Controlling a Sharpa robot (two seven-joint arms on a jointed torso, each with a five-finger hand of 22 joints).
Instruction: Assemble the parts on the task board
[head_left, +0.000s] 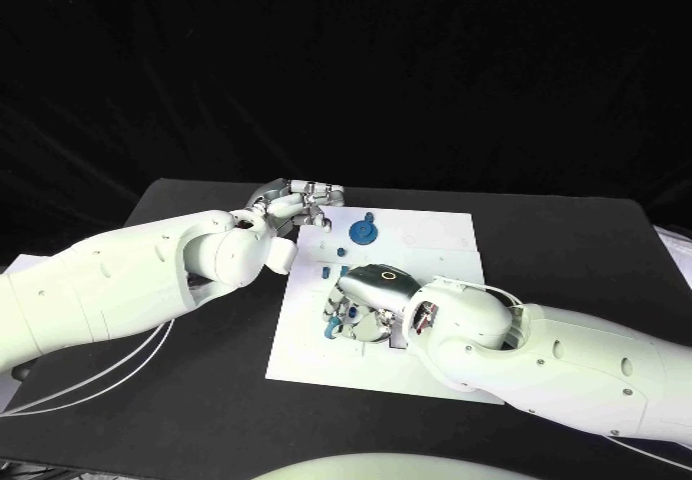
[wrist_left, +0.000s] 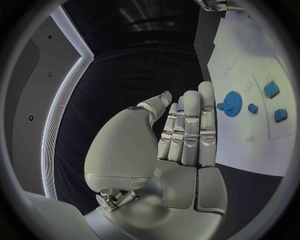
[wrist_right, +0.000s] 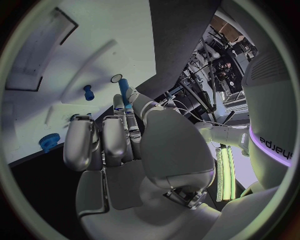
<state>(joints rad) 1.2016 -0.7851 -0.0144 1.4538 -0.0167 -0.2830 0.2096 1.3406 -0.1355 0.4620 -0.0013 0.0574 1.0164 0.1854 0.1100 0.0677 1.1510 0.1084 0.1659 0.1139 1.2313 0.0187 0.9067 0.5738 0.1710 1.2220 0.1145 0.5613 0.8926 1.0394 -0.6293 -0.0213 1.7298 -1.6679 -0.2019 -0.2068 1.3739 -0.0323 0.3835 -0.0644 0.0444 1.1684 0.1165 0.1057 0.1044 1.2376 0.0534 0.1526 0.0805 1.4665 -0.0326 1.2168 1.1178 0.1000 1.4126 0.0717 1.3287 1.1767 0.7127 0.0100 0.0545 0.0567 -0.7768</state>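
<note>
The white task board (head_left: 433, 250) lies in the middle of the black table. A blue gear (head_left: 362, 232) sits near its far left corner, with three small blue parts (head_left: 332, 262) just in front of it. My left hand (head_left: 297, 204) hovers at that far left corner, beside the gear (wrist_left: 232, 104), fingers straight and holding nothing. My right hand (head_left: 371, 293) is well above the board's near left part. It pinches a slim blue peg (wrist_right: 124, 91) between thumb and fingers. Its palm hides the board beneath it.
In the left wrist view two blue blocks (wrist_left: 271, 89) lie on the board beyond the gear. A small blue stud (wrist_right: 89, 92) stands on the board ahead of my right hand, near a long recess (wrist_right: 37, 55). Bare black table (head_left: 577, 230) surrounds the board.
</note>
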